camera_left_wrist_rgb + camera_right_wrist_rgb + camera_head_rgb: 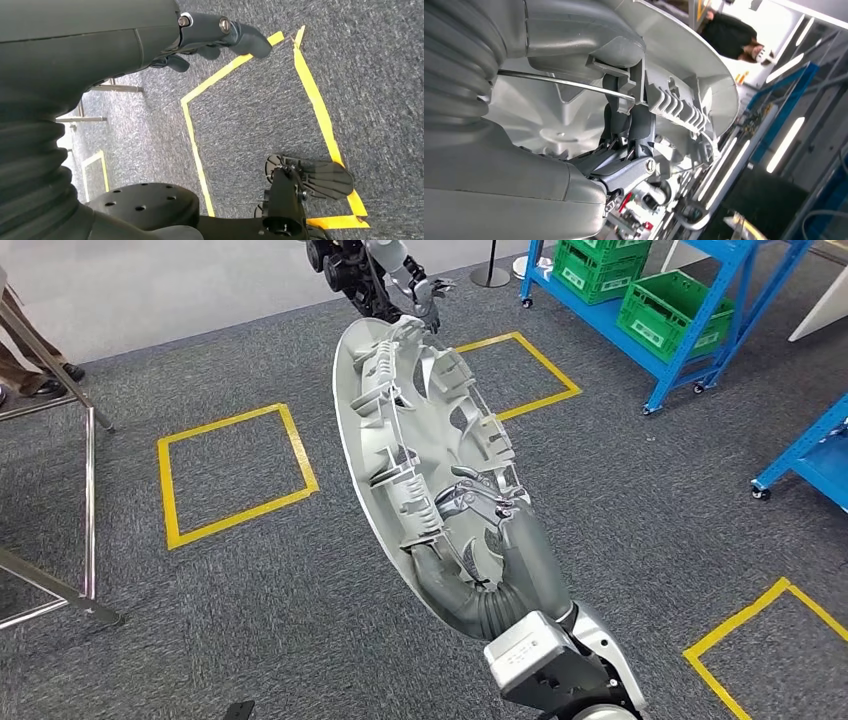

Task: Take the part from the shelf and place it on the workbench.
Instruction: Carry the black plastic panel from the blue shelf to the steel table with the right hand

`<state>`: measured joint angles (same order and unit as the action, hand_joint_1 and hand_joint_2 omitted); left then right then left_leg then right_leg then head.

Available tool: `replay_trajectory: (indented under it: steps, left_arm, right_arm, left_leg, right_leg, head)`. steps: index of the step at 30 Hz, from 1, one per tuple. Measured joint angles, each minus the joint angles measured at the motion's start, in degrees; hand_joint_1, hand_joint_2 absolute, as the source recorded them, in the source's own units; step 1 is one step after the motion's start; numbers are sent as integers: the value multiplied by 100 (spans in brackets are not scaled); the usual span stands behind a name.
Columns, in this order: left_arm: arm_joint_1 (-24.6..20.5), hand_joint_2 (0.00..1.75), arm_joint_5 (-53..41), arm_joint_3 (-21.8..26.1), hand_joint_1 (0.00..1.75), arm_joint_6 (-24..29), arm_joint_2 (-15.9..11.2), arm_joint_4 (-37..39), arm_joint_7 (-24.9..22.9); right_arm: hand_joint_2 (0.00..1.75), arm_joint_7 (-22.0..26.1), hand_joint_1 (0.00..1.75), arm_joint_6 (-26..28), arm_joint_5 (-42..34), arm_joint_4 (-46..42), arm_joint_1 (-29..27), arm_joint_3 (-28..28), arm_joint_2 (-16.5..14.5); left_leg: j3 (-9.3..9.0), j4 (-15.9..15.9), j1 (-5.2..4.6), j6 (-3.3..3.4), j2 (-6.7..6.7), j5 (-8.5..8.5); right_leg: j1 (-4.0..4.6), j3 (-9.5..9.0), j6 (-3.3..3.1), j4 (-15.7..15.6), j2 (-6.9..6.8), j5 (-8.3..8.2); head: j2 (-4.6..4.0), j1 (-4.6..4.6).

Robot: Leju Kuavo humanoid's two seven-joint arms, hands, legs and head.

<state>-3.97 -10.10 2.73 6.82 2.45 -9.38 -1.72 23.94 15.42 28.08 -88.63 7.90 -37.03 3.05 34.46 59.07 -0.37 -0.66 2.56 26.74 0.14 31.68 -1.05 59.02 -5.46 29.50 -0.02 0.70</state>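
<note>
Part [420, 440] of silver-grey moulded plastic, a broad round wheel-cover shape with ribbed clips and a thin wire ring on its inner side, is held tilted on edge in the air above the grey carpet [300, 620]. Beyond it, to the right, stands a blue metal shelf [700, 360] on small castors, carrying green slatted crates [675, 312]. Squares of yellow tape [235, 475] mark the carpet on both sides, and a bare steel frame [88, 500] stands at the left. A person [734, 35] in dark clothing shows past the rim in the right wrist view. The right hand [480, 510] grasps the part, fingers hooked over its inner rim. The left hand [220, 37] hangs over the floor, fingers held out, holding nothing.
</note>
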Motion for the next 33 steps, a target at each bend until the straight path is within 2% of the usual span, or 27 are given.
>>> replay_trajectory:
  steps: [1, 2, 4, 6, 7, 8, 9, 10, 11, 13, 14, 15, 16, 17, 19, 21, 22, 23, 24, 25, 26, 27, 28, 29, 30, 32, 33]
  left_arm:
    - [6, 175, 0, 0, 0, 0, 0, 1, -2]
    - [15, 175, 0, 0, 0, 0, 3, 3, -5]
    - [15, 175, 0, 1, 0, 0, -1, 3, -8]
    - [-3, 175, -2, 2, 0, 0, -8, 1, -10]
    - [-7, 175, -5, 2, 0, 0, -9, 1, -10]
    - [-6, 175, -10, 2, 0, 0, -9, 2, -10]
    - [-4, 175, -14, 2, 0, 0, -9, 3, -11]
    - [-3, 175, -17, 2, 0, 0, -9, 3, -12]
    - [-5, 175, -19, 2, 0, 0, -8, 2, -12]
    - [-11, 175, -21, 2, 0, -2, -8, -3, -12]
    - [-10, 175, -24, 2, 0, -8, -8, -3, -12]
    - [-5, 175, -27, 2, 0, -19, -8, -3, -12]
    - [1, 175, -31, 2, 0, -36, -9, -1, -12]
    - [10, 175, -35, 2, 0, -52, -11, 2, -12]
    - [11, 175, -42, 1, 0, -72, -14, 4, -15]
    - [-5, 175, -48, 0, 0, -77, -10, 3, -19]
    - [-10, 175, -50, 0, 0, -79, -8, 3, -19]
    - [-7, 175, -51, 0, 0, -79, -7, 4, -20]
    - [-2, 175, -52, 0, 0, -79, -7, 5, -22]
    - [1, 175, -53, 0, 0, -79, -9, 5, -25]
    - [1, 175, -55, 0, 0, -79, -14, 4, -27]
    - [-4, 175, -58, 0, 0, -79, -18, 2, -29]
    - [-11, 175, -62, 0, 0, -79, -20, 0, -31]
    - [-17, 175, -67, 0, 0, -79, -20, -2, -35]
    - [-18, 175, -71, 0, 0, -78, -19, -2, -39]
    - [-7, 175, -74, 0, 0, -77, -16, 2, -47]
    - [0, 175, -74, 0, 0, -76, -16, 3, -50]
  right_arm:
    - [175, -1, 175, -5, 1, -1, 4, -4, -2]
    - [175, -2, 175, -8, 2, -2, 10, -8, -5]
    - [175, 1, 175, -13, 3, -14, 20, -12, -10]
    - [175, 1, 175, -18, 3, -23, 17, -13, -8]
    - [175, -2, 175, -19, 3, -25, 14, -13, -5]
    - [175, -6, 175, -20, 4, -24, 12, -13, -3]
    - [175, -8, 175, -20, 4, -24, 13, -13, -2]
    - [175, -10, 175, -20, 4, -24, 15, -13, -2]
    - [175, -12, 175, -21, 4, -25, 17, -13, -2]
    - [175, -14, 175, -21, 4, -26, 20, -13, -1]
    - [175, -16, 175, -21, 4, -28, 22, -13, 0]
    - [175, -18, 175, -21, 5, -30, 23, -13, 1]
    - [175, -19, 175, -22, 7, -37, 25, -14, 0]
    - [175, -20, 175, -22, 9, -46, 27, -14, -2]
    - [175, -19, 175, -21, 13, -71, 27, -16, -7]
    - [175, -21, 175, -19, 17, -85, 18, -17, -10]
    - [175, -23, 175, -19, 19, -87, 13, -17, -10]
    - [175, -25, 175, -19, 20, -87, 9, -17, -10]
    - [175, -25, 175, -19, 20, -87, 8, -17, -10]
    - [175, -24, 175, -19, 20, -87, 8, -17, -10]
    - [175, -24, 175, -19, 20, -87, 8, -17, -10]
    - [175, -23, 175, -18, 20, -87, 8, -17, -10]
    - [175, -23, 175, -17, 19, -87, 6, -17, -10]
    - [175, -22, 175, -15, 17, -87, 4, -17, -10]
    - [175, -21, 175, -11, 15, -87, 2, -17, -10]
    - [175, -18, 175, -1, 13, -88, 1, -18, -10]
    - [175, -18, 175, 5, 12, -88, 3, -18, -10]
  left_leg:
    - [11, -11, 3, 32, -63, -12]
    - [6, -30, 14, 62, -119, -25]
    - [-15, -73, 45, 128, -223, -54]
    - [-16, -81, 56, 165, -332, -62]
    - [-13, -76, 55, 172, -396, -60]
    - [-11, -69, 54, 174, -465, -58]
    - [-11, -58, 55, 171, -535, -54]
    - [-13, -46, 58, 165, -605, -50]
    - [-14, -31, 63, 155, -672, -45]
    - [1, -4, 61, 103, -792, -34]
    - [14, -1, 61, 67, -836, -34]
    - [25, -12, 65, 25, -874, -40]
    - [40, -29, 72, -16, -911, -50]
    - [52, -28, 78, -45, -896, -52]
    - [168, 200, 71, -85, -672, 88]
    - [481, 870, 70, -113, -386, 444]
    - [668, 1261, 76, -130, -329, 614]
    - [799, 1540, 82, -143, -305, 700]
    - [842, 1644, 86, -149, -292, 691]
    - [748, 1482, 87, -149, -271, 566]
    - [549, 1123, 88, -141, -225, 377]
    - [316, 685, 82, -125, -119, 217]
    - [108, 305, 69, -97, -26, 91]
    - [-9, 80, 56, -67, 30, 36]
    - [-44, -6, 40, -37, 49, 33]
    - [-23, -6, 28, 28, -70, 14]
    - [-24, -18, 33, 59, -121, 3]
  right_leg:
    - [-3, -11, 30, -10, -41, 5]
    - [-12, -18, 66, 6, -20, 28]
    - [-35, 83, 131, 271, 201, 206]
    - [-54, 431, 165, 974, 454, 542]
    - [-58, 634, 174, 1345, 501, 669]
    - [-60, 777, 178, 1575, 520, 698]
    - [-63, 817, 178, 1584, 529, 609]
    - [-70, 740, 174, 1360, 548, 422]
    - [-79, 571, 164, 967, 597, 190]
    - [-83, 264, 143, 273, 741, -77]
    - [-76, 191, 127, 100, 785, -115]
    - [-59, 179, 104, 54, 790, -101]
    - [-52, 176, 68, 36, 750, -119]
    - [-54, 165, 28, 14, 704, -137]
    - [-68, 129, -64, -37, 598, -164]
    - [-62, 112, -119, -55, 481, -161]
    - [-56, 112, -127, -54, 422, -155]
    - [-53, 110, -131, -53, 365, -149]
    - [-52, 106, -129, -52, 314, -142]
    - [-52, 95, -120, -49, 263, -133]
    - [-53, 78, -106, -46, 211, -118]
    - [-49, 59, -85, -40, 161, -100]
    - [-35, 44, -58, -29, 114, -77]
    - [-22, 36, -29, -20, 73, -61]
    - [-9, 34, 2, -14, 36, -51]
    - [-7, 29, 68, -17, -35, -42]
    - [-18, 30, 105, 3, -14, -16]
  head:
    - [0, -2]
    - [0, -2]
    - [0, -14]
    - [0, -35]
    - [0, -44]
    - [0, -46]
    - [0, -49]
    - [0, -51]
    - [0, -54]
    - [0, -58]
    - [0, -59]
    - [0, -60]
    - [0, -61]
    - [0, -60]
    - [0, -37]
    - [0, -12]
    - [0, -9]
    - [0, -9]
    - [0, -8]
    - [0, -6]
    - [0, -6]
    - [0, -5]
    - [0, -8]
    - [0, -11]
    - [0, -14]
    - [0, -17]
    - [0, -20]
